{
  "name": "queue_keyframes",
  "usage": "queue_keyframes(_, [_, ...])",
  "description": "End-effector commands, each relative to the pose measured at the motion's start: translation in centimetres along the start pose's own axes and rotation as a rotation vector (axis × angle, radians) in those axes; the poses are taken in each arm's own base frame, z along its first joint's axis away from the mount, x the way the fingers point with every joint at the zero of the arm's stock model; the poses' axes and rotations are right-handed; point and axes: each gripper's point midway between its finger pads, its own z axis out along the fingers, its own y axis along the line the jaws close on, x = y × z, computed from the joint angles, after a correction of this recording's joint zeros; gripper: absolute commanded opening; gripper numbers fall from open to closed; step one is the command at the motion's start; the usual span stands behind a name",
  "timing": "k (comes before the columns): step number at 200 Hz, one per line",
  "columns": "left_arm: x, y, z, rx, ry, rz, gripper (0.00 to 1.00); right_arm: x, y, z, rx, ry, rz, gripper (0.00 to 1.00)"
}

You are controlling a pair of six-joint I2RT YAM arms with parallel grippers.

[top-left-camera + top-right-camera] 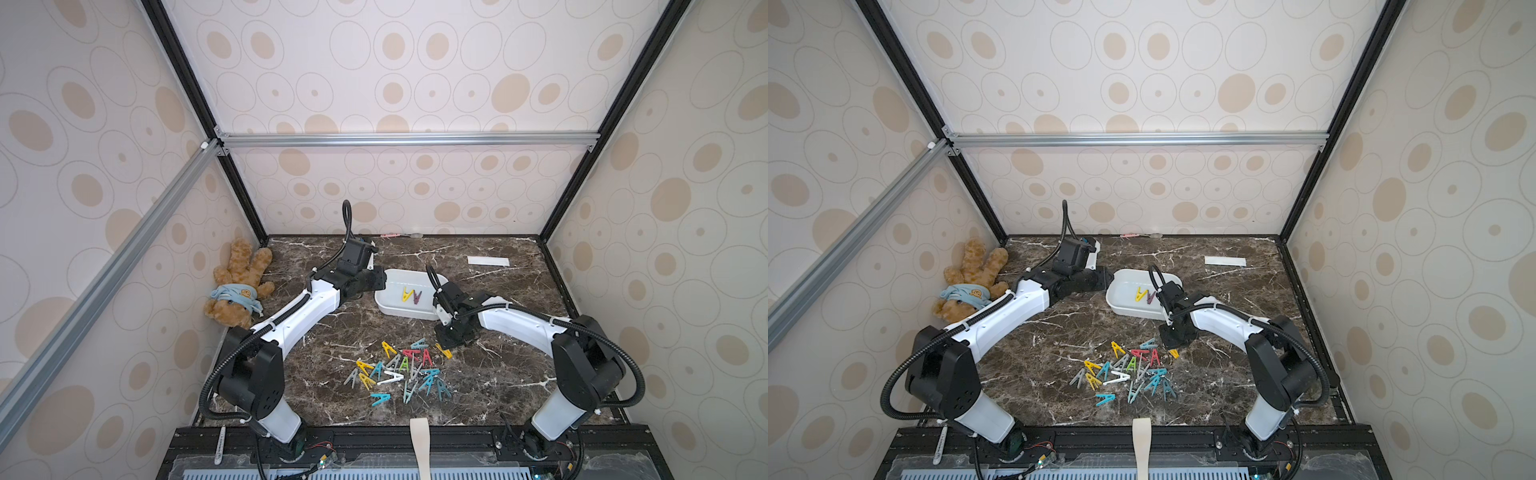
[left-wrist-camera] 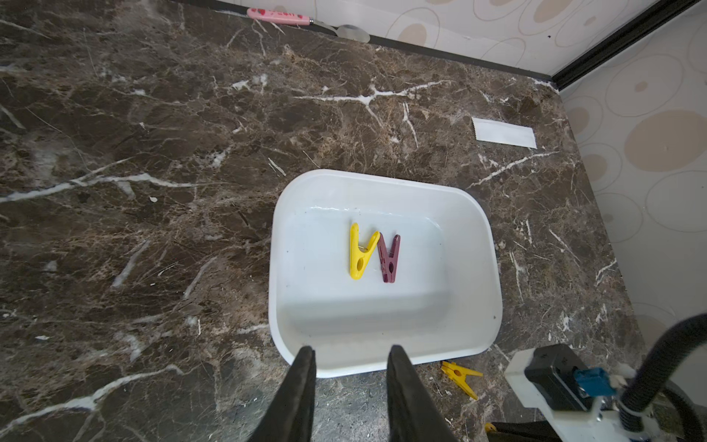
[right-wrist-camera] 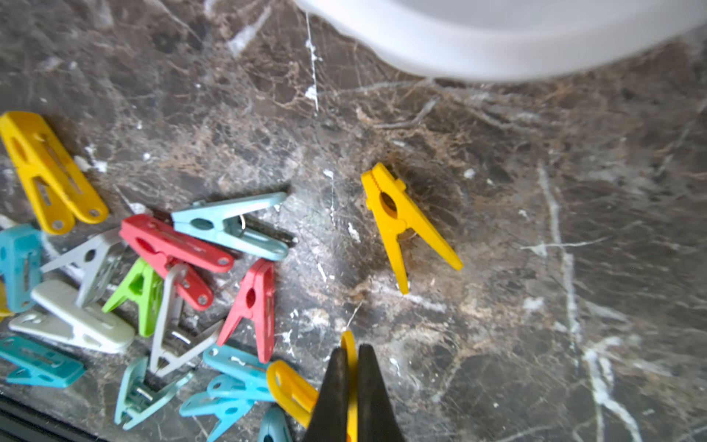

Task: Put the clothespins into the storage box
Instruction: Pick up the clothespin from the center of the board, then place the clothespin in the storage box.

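I'm seeing my right gripper (image 3: 349, 352) clamping one yellow plastic clothespin (image 3: 292, 390) beside the multicoloured clip pile (image 1: 405, 365), lower centre in a top view. My left gripper (image 2: 352, 348) is hanging open at the shallow white plastic tub (image 1: 395, 286), mid-frame.

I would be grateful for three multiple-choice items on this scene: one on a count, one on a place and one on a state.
1. How many clothespins lie in the storage box?
A none; B two; C five.
2. Where does the teddy bear lie?
A beside the left arm, away from the pile; B on the pile; C in the storage box.
3. How does the right gripper stand?
A wide open; B shut on nothing; C shut on a yellow clothespin.

Answers:
1 B: only a yellow one and a purple clothespin lie inside.
2 A: it lies at the table's edge, on that arm's side.
3 C: a yellow leg shows between its closed fingers.
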Motion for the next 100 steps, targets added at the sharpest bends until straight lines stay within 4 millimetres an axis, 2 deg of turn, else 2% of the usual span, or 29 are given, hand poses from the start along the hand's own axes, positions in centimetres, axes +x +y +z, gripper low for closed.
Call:
queue_keyframes(1, [-0.5,0.3,-0.7,0.0,-0.023,-0.024,0.33,0.3,0.5,-2.1,-0.012,0.005,-0.027,0.03])
queue_keyframes(28, [-0.2,1.0,-0.9,-0.011,-0.02,-0.033,0.33,-0.9,1.6,-4.1,-0.06,-0.031,-0.036,0.03])
queue_keyframes(47, [0.1,1.7,-1.1,-0.027,-0.016,-0.043,0.33,-2.7,2.6,-5.7,-0.115,-0.074,-0.033,0.02])
queue_keyframes(77, [1.2,3.4,-1.7,-0.069,0.001,-0.059,0.32,-7.7,2.5,-7.3,-0.152,-0.165,-0.022,0.03])
queue_keyframes(100, [2.2,5.0,-2.3,-0.116,0.025,-0.067,0.33,-11.8,1.5,-6.7,-0.139,-0.184,-0.018,0.02])
